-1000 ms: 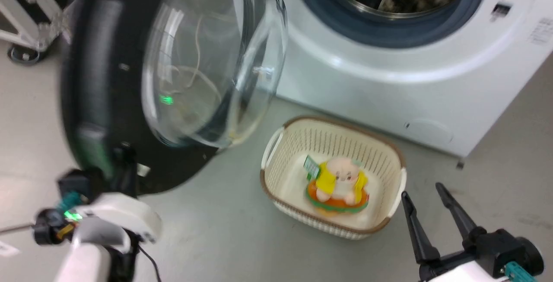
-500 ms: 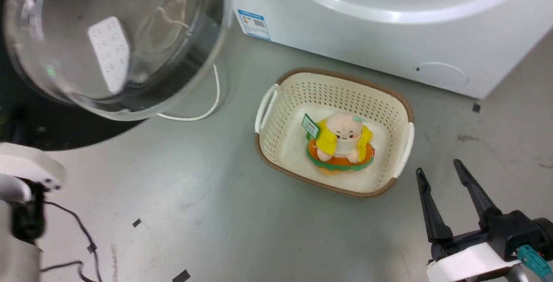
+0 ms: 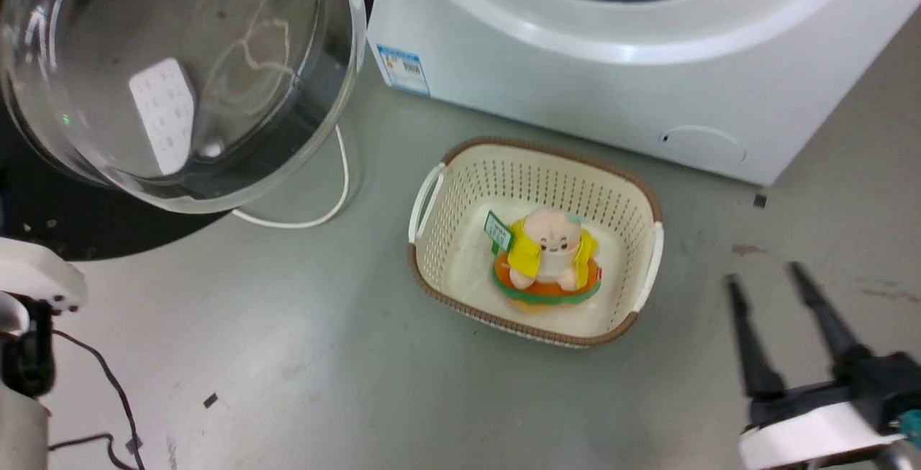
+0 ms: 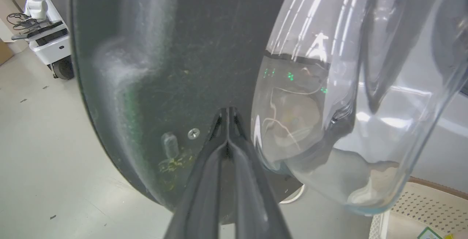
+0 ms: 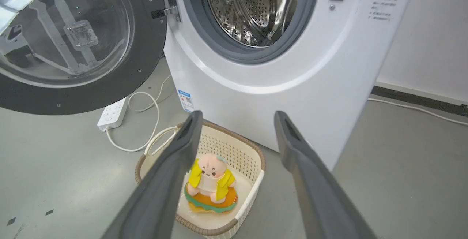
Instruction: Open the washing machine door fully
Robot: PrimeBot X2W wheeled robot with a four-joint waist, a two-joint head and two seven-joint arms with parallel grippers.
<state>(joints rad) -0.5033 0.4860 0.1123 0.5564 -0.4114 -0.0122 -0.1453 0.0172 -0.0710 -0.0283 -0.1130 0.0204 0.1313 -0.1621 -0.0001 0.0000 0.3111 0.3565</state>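
The washing machine door (image 3: 72,225) hangs swung out to the left of the white machine (image 3: 575,60). It is a black disc with a clear glass bowl (image 3: 180,74) in its centre. In the left wrist view my left gripper (image 4: 227,112) is shut with nothing between its fingers. Its tips sit close against the door's black inner face (image 4: 164,67), beside a screw and just left of the bowl (image 4: 347,103). My right gripper (image 3: 763,273) stands open and empty at the lower right, away from the door. The right wrist view looks between its fingers (image 5: 238,114) at the door (image 5: 142,48) and the steel drum (image 5: 252,8).
A cream basket (image 3: 432,189) with a plush toy (image 3: 545,258) stands on the floor in front of the machine. A white power strip (image 5: 112,114) and its cable (image 3: 316,218) lie on the floor under the door. My pale left forearm (image 3: 29,283) is at the left edge.
The head camera has tilted down, so the drum opening has left the top of the view. The door has swung further left, away from the machine, and my left arm went with it.
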